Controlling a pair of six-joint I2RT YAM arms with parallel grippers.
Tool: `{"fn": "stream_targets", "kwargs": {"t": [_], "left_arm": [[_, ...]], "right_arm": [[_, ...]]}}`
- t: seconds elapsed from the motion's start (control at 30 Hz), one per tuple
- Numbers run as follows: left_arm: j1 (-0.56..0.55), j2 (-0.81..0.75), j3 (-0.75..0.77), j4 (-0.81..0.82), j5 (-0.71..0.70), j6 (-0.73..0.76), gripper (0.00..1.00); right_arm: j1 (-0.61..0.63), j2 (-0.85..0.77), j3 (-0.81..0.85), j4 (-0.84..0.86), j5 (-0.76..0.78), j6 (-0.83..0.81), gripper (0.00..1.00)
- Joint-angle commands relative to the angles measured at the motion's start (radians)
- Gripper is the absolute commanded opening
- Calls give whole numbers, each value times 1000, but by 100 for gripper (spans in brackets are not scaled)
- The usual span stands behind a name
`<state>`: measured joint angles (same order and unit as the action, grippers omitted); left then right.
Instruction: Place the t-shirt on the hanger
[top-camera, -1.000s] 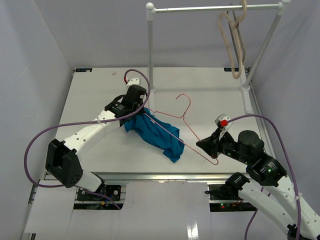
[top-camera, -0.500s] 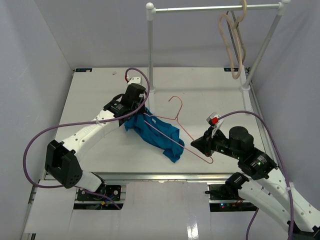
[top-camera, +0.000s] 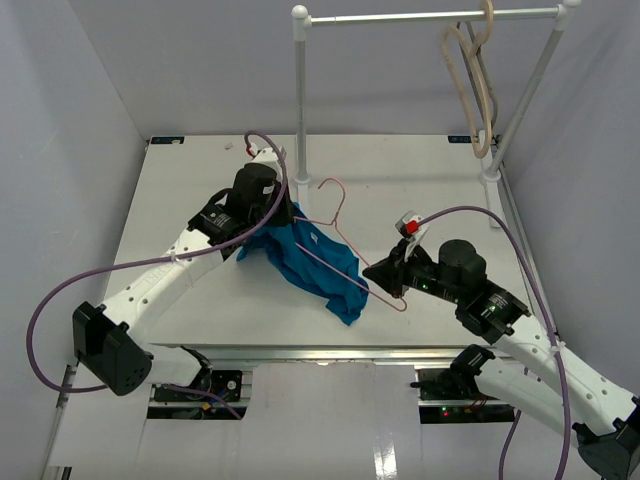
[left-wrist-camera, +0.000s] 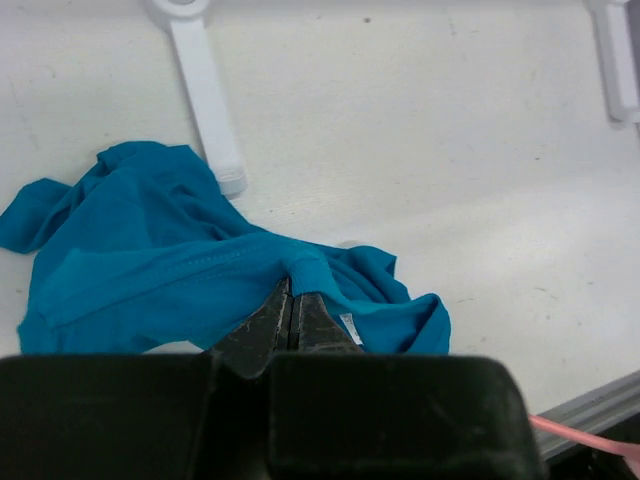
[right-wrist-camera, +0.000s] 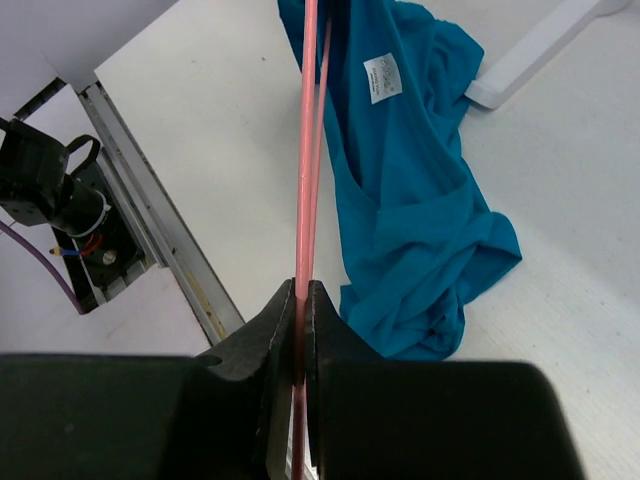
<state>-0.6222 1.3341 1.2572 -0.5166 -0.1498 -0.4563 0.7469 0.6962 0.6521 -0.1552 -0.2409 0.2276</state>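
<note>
The left gripper (left-wrist-camera: 294, 297) pinches shut on a fold of the t-shirt (left-wrist-camera: 150, 260), which spreads ahead of it. The right gripper (right-wrist-camera: 301, 297) clamps the hanger (right-wrist-camera: 307, 130), whose wire runs forward over the t-shirt.

No text can be read; the white label (right-wrist-camera: 381, 78) on the t-shirt (right-wrist-camera: 420, 180) shows only illegibly small print.

Matt cloth t-shirt (left-wrist-camera: 150, 270) (softly creased); smooth thin hanger (right-wrist-camera: 304, 230).

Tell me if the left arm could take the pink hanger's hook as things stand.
Likely not yet: the hook sits near with nothing between, but the left fingers are shut on the t-shirt.
</note>
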Motion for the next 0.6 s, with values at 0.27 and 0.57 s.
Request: {"fn": "stream_targets", "kwargs": {"t": [0.27,0.57], "left_arm": [[4,-140,36,87,307,-2,0],[-7,-166,-12,162,502,-55,0]], "right_arm": [[62,76,-60,368,53,6,8],[86,143,-86,538,149,17,8]]}}
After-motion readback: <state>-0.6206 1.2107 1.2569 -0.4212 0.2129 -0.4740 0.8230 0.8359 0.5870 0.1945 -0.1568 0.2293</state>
